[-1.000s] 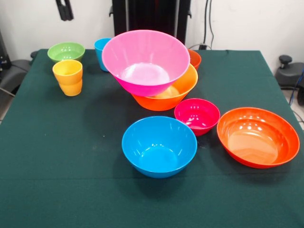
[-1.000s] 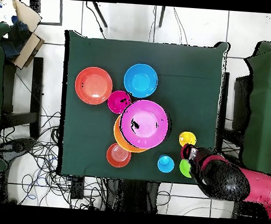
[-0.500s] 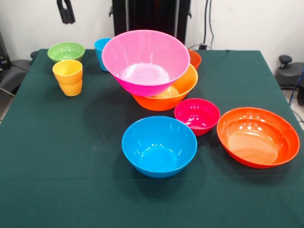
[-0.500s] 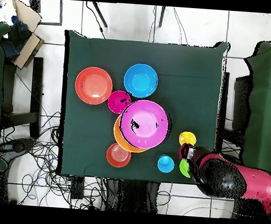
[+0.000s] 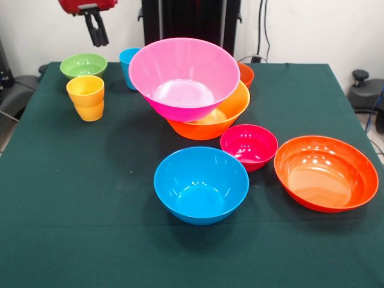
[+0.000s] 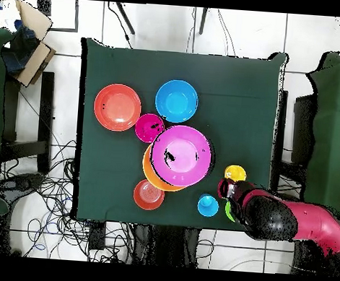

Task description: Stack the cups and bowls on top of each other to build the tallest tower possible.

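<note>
green-clothed bench (image 5: 72, 180): claw (image 5: 96, 37) has dropped lower over green bowl (image 5: 83, 65) (empty, fingers nearly together), likely lining up a pick.

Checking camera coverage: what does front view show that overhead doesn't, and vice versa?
Front only: the green bowl unobstructed, with the gripper hanging above the table's far corner. Overhead only: the red arm reaching in and covering most of that green bowl, plus the whole small orange-red bowl. Both: pink bowl nested in the big orange bowl, and the blue bowl.
</note>
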Controlling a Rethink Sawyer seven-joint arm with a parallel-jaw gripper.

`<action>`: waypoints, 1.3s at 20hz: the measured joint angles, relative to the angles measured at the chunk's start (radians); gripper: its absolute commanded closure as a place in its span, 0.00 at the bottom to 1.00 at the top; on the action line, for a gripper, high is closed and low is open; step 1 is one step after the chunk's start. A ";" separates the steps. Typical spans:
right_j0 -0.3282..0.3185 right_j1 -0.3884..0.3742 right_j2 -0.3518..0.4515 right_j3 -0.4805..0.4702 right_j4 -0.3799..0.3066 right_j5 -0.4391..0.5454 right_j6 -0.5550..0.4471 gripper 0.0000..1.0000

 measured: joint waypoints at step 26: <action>-0.021 0.084 0.030 -0.049 -0.024 0.060 0.000 1.00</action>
